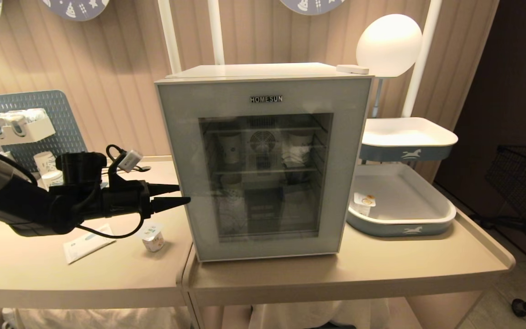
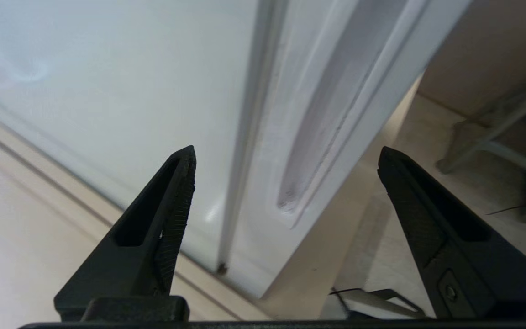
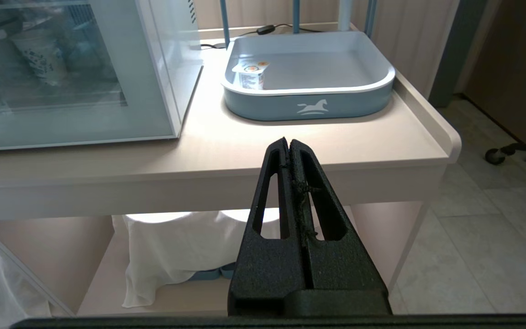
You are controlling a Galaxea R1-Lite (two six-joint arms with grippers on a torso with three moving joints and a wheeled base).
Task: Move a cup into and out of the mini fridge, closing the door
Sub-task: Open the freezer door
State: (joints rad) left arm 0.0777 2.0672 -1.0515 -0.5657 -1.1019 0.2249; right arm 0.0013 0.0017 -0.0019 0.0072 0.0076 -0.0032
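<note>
The white mini fridge (image 1: 254,71) stands on the table with its grey-framed glass door (image 1: 349,173) shut. My left gripper (image 1: 183,193) is level at the door's left edge, open and holding nothing. In the left wrist view the fingers (image 2: 176,205) frame the fridge's side wall (image 2: 107,82) and the door's edge with its recessed grip (image 2: 318,119). The cup (image 1: 153,237), a small tub with a white lid, sits on the left table below that gripper. My right gripper (image 3: 289,140) is shut and empty, low in front of the table's edge.
A similar tub with an orange mark (image 1: 363,203) sits in the blue-grey tray (image 1: 402,226) right of the fridge, under a second tray (image 1: 407,137). Paper cups (image 1: 229,147) stand inside the fridge. A white card (image 1: 87,244) lies on the left table. A black wire cart (image 1: 525,183) is at the far right.
</note>
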